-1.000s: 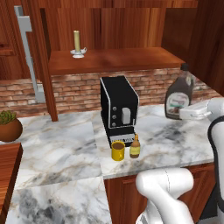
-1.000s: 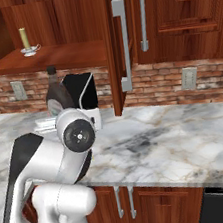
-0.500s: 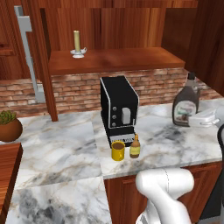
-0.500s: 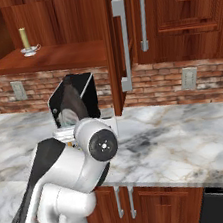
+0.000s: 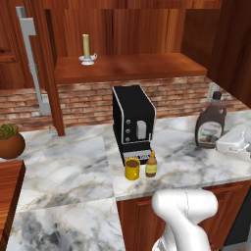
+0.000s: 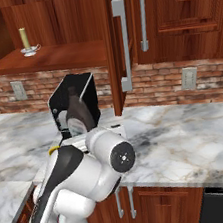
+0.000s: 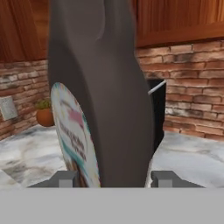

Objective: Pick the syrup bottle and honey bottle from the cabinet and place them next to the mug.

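Note:
The big dark brown syrup bottle [image 5: 211,123] stands upright at the right end of the marble counter, well right of the mug. My gripper [image 5: 224,142] reaches in from the right and is shut on its lower body. In the hand view the syrup bottle [image 7: 103,87] rises close between my fingertips [image 7: 65,179], its label turned left. I cannot tell whether its base touches the counter. The yellow mug [image 5: 132,168] sits in front of the coffee machine, and the small honey bottle [image 5: 151,164] stands just right of it. The cabinet shelf [image 5: 147,66] is above.
A black coffee machine [image 5: 133,122] stands behind the mug. A cream candle on a white holder [image 5: 87,49] is on the shelf. A potted plant [image 5: 10,141] sits at the counter's left. My arm's white elbow [image 6: 110,154] covers the counter's front in the right base view.
The syrup bottle, held in my gripper, has moved right and slightly down and stayed upright. The mug and honey bottle have stayed put.

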